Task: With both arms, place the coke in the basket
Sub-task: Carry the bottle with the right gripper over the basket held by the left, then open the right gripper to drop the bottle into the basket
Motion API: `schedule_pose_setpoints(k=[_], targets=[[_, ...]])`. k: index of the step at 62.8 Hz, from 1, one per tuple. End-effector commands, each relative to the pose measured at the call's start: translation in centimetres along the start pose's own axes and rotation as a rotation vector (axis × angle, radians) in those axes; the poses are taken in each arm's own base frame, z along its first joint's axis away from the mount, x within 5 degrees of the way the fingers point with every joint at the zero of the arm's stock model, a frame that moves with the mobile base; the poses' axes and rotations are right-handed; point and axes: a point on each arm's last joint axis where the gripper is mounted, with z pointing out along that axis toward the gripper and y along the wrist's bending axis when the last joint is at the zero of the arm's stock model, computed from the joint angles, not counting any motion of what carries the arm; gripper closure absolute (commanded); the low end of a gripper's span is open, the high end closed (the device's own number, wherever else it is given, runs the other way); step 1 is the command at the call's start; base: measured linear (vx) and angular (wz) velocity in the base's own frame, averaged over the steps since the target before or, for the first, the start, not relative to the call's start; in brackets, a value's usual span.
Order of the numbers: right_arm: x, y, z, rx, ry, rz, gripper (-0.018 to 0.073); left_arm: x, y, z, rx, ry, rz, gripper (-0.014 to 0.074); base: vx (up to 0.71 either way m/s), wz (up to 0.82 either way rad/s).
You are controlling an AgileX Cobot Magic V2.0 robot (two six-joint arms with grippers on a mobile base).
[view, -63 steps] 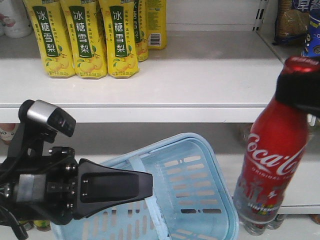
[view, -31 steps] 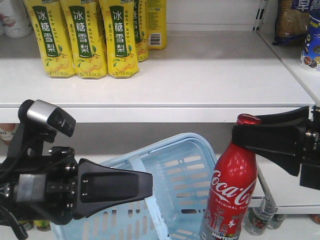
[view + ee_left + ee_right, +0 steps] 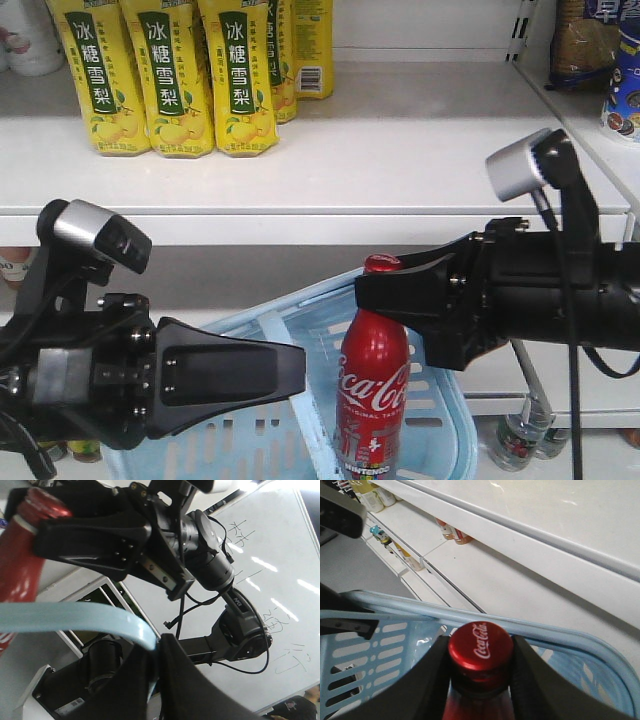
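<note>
Right jaws clamp Coca-Cola-script coke neck, left jaws pinch basket handle

coke: red, white script, red cap
basket: pale blue, slotted sides
left gripper: black
right gripper: black
camera blocks: silver-grey
cartons: yellow, green panels, white characters
shelf: white

You face white store shelving, yellow pear-drink cartons lined along its back left, snack bags top right, a lower shelf below, whiteboard with handwriting behind you.
</note>
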Motion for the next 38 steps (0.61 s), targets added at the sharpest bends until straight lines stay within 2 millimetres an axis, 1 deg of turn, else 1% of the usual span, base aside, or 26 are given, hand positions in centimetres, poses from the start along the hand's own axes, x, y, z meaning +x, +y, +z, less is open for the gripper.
schedule_pose_setpoints(k=[1, 7, 11, 17, 23, 31, 38], targets=[[-1.1, 0.5, 0.7, -0.03, -0.05, 0.037, 0.0564, 0.1, -2.9, -0.2, 0.213, 0.033, 0.016, 0.0603, 0.0, 0.0], [-0.6, 0.3, 1.9, -0.049, -0.006, 0.053, 0.0564, 0.1, -2.9, -0.2, 0.213, 0.033, 0.016, 0.0603, 0.0, 0.0], [-0.4, -0.1, 2.4, -0.047, 0.01, 0.061, 0.0561, 0.1, -2.9, -0.2, 0.213, 0.033, 0.016, 0.0603, 0.0, 0.0], [-0.2, -0.4, 2.7, -0.043, 0.02, 0.07, 0.0549, 0.1, -2.9, -0.2, 0.213, 0.033, 0.016, 0.0603, 0.0, 0.0], [-0.2, -0.4, 2.8, -0.041, 0.02, 0.067, 0.0516, 0.1, -2.9, -0.2, 0.213, 0.033, 0.016, 0.0603, 0.0, 0.0], [-0.2, -0.4, 2.8, -0.041, 0.02, 0.067, 0.0424, 0.1, -2.9, -0.2, 0.213, 0.033, 0.016, 0.0603, 0.0, 0.0], [-0.2, -0.5, 2.8, -0.038, 0.018, 0.067, 0.0313, 0.1, -2.9, -0.2, 0.213, 0.033, 0.016, 0.0603, 0.0, 0.0]])
